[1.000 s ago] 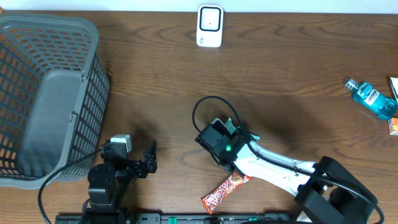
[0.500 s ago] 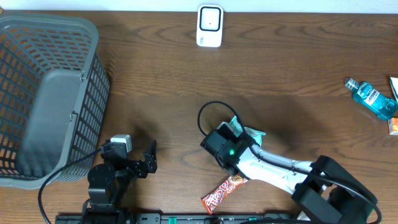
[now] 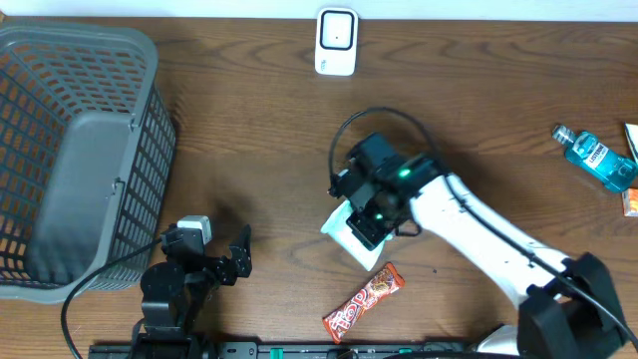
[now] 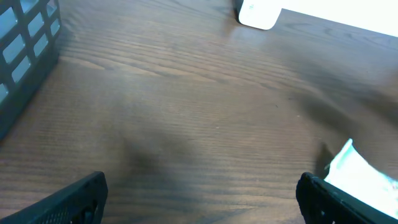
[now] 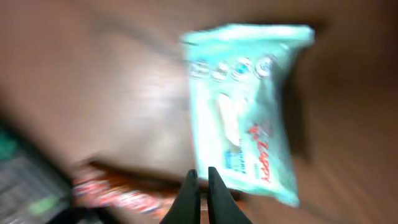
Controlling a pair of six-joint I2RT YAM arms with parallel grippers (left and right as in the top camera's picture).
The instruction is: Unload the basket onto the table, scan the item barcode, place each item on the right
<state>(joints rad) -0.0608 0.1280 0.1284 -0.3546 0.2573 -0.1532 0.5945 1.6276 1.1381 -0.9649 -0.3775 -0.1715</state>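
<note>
Swinging up from the 5 o'clock part of the table (image 3: 249, 130) toward its centre, the right gripper (image 3: 361, 215) has carried the wipes packet (image 3: 342, 232) with it. The packet now sits at the gripper's 7 o'clock, where a second ago it lay half hidden under the wrist. In the right wrist view the pincer's two fingers are pressed fully together at the packet's near edge, and the pale green pack hangs blurred beyond them with its shadow off to 3 o'clock. I judge it pinched by its seam and raised off the wood. So the first pick-up looks done. What comes next is letting the packet go here and gripping it again; what is left then is the carry to the barcode scanner (image 3: 336, 42), which stands well apart at 12 o'clock from the packet, and then turning the code to face it; no barcode can be made out yet. The candy bar (image 3: 365, 304), at 6 o'clock from the packet, has not shifted, nor has the basket (image 3: 150, 150) at 9 o'clock. The left gripper (image 3: 240, 252) rests at 7 o'clock with its jaws spread wide on nothing, just as before.
</note>
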